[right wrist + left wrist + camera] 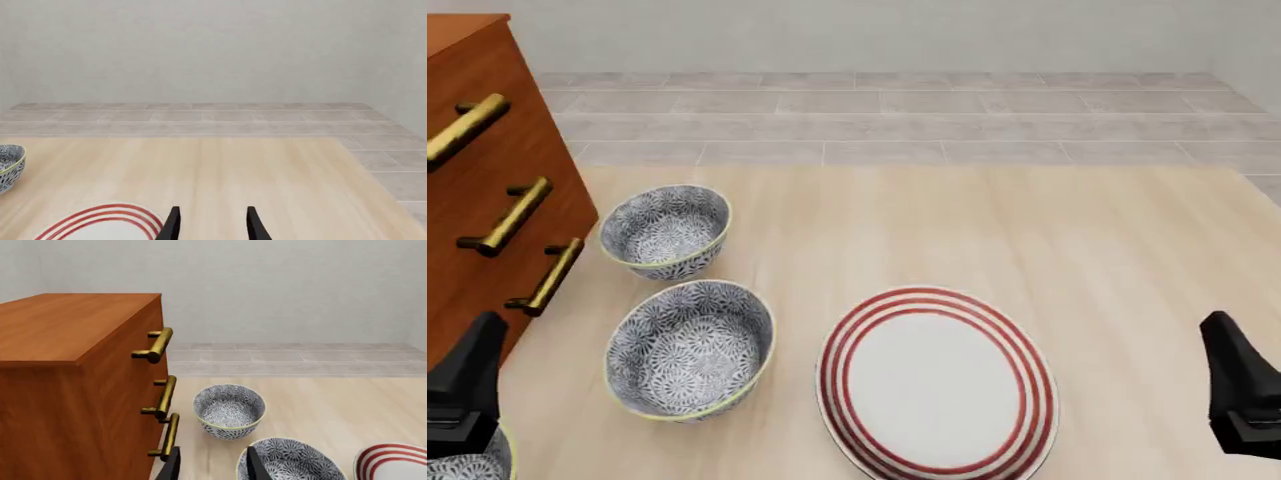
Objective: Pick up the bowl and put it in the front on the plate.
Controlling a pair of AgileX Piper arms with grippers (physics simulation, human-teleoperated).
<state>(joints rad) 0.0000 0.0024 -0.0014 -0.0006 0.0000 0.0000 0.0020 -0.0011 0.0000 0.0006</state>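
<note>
Bowl [690,348] upright, blue-grey floral pattern

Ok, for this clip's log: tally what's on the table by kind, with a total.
Patterned bowls: 3, namely the far bowl, the middle bowl and a third bowl cut off at the front view's bottom-left corner.
Red-ringed plate: 1
Wooden drawer cabinet: 1
Total: 5
</note>
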